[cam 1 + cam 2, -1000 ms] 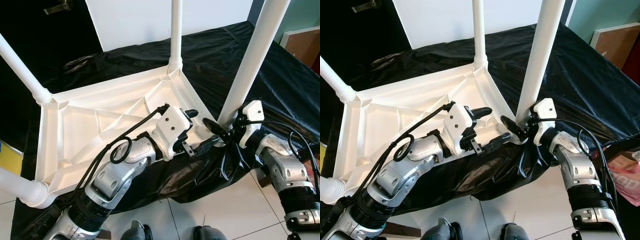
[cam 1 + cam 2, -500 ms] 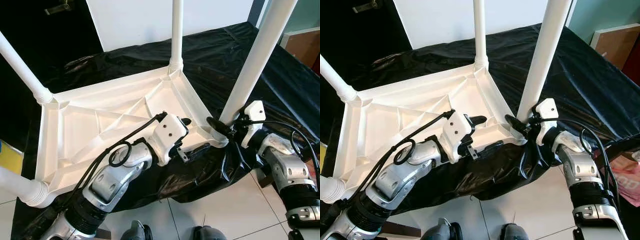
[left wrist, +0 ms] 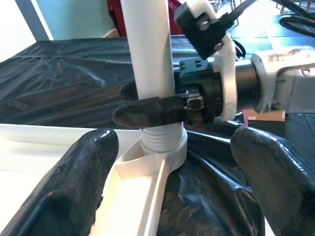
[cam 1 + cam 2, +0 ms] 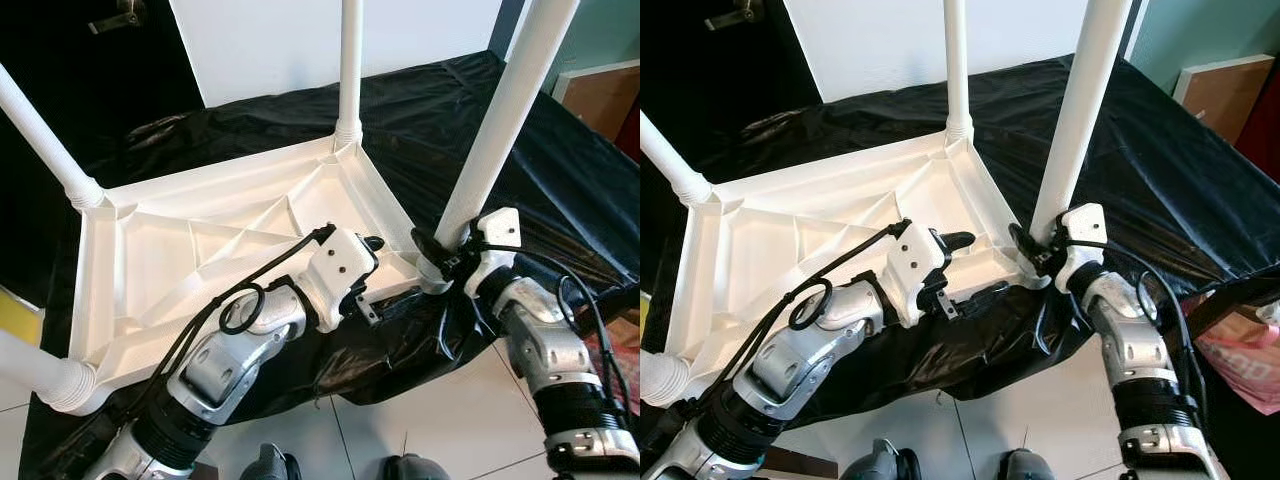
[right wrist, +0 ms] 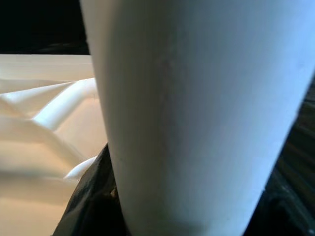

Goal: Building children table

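The white children table lies upside down on a black sheet, with its legs pointing up. My right gripper is at the near right corner, shut on the base of the near right leg. In the left wrist view one of its black fingers crosses the front of that leg, just above the socket. My left gripper is open and straddles the table's near rim beside that corner; its fingers stand wide apart.
Three more legs rise at the back, the far left and the near left. The black sheet hangs over the near edge above white floor tiles. A brown box and a pink bag sit at the right.
My left gripper barely moved at the near rim. My right gripper stayed around the leg's base and turned a little about it.
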You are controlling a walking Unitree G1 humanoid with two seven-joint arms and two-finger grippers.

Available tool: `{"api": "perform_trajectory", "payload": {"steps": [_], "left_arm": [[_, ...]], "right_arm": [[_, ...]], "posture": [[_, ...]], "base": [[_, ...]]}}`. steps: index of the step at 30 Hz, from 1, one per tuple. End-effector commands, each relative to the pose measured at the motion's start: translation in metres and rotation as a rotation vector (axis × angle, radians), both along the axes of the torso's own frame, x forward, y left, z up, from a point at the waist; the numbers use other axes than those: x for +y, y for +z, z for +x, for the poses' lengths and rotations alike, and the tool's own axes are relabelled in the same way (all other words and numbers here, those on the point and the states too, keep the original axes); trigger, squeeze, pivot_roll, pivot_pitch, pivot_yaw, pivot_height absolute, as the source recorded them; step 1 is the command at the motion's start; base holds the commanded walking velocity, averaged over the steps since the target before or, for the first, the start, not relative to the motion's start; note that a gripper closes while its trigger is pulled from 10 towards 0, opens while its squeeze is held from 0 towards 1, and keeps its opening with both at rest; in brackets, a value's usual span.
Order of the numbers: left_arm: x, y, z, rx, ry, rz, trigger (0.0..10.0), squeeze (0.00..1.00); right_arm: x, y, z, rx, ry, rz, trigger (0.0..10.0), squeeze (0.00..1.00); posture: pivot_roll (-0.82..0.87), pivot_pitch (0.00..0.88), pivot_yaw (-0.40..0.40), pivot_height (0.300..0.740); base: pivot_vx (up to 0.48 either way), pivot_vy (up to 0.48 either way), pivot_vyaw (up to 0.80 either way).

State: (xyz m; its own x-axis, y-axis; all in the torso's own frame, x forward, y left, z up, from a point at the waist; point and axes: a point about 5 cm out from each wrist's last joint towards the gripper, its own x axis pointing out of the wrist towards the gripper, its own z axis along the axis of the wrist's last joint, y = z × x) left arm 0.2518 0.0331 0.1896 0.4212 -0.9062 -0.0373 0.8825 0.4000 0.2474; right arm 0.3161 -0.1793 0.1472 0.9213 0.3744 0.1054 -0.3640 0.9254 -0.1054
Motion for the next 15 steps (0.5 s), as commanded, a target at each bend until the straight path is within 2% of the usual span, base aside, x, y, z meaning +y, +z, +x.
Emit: {"api": "perform_trajectory", "payload": {"steps": [1,3,5,8,10,15], "left_arm": [[-0.002,-0.007,-0.005,0.029,-0.087,0.034,10.0,0.00],[-0.002,-0.008,-0.005,0.028,-0.088,0.034,10.0,0.00],[-0.002,-0.008,-0.005,0.028,-0.088,0.034,10.0,0.00],[-0.003,-0.008,-0.005,0.029,-0.091,0.031,10.0,0.00],[-0.003,-0.008,-0.005,0.029,-0.092,0.031,10.0,0.00],[-0.002,-0.007,-0.004,0.029,-0.089,0.031,10.0,0.00]], "right_arm": [[-0.002,-0.015,-0.003,0.080,-0.102,0.016,10.0,0.00],[-0.001,-0.016,-0.004,0.090,-0.188,0.044,10.0,0.00],[-0.001,-0.016,-0.004,0.090,-0.188,0.044,10.0,0.00],[0.005,-0.020,-0.008,0.110,-0.401,0.084,10.0,0.00],[0.010,-0.022,-0.011,0.116,-0.487,0.098,10.0,0.00],[0.014,-0.025,-0.015,0.122,-0.569,0.106,10.0,0.00]], "posture": [[-0.07,0.080,0.049,0.740],[-0.07,0.077,0.047,0.740],[-0.07,0.077,0.047,0.740],[-0.07,0.081,0.046,0.740],[-0.07,0.081,0.046,0.740],[-0.07,0.081,0.047,0.740]], "base": [[0.000,0.000,0.00],[0.000,0.000,0.00],[0.000,0.000,0.00],[0.000,0.000,0.00],[0.000,0.000,0.00],[0.000,0.000,0.00]]}}
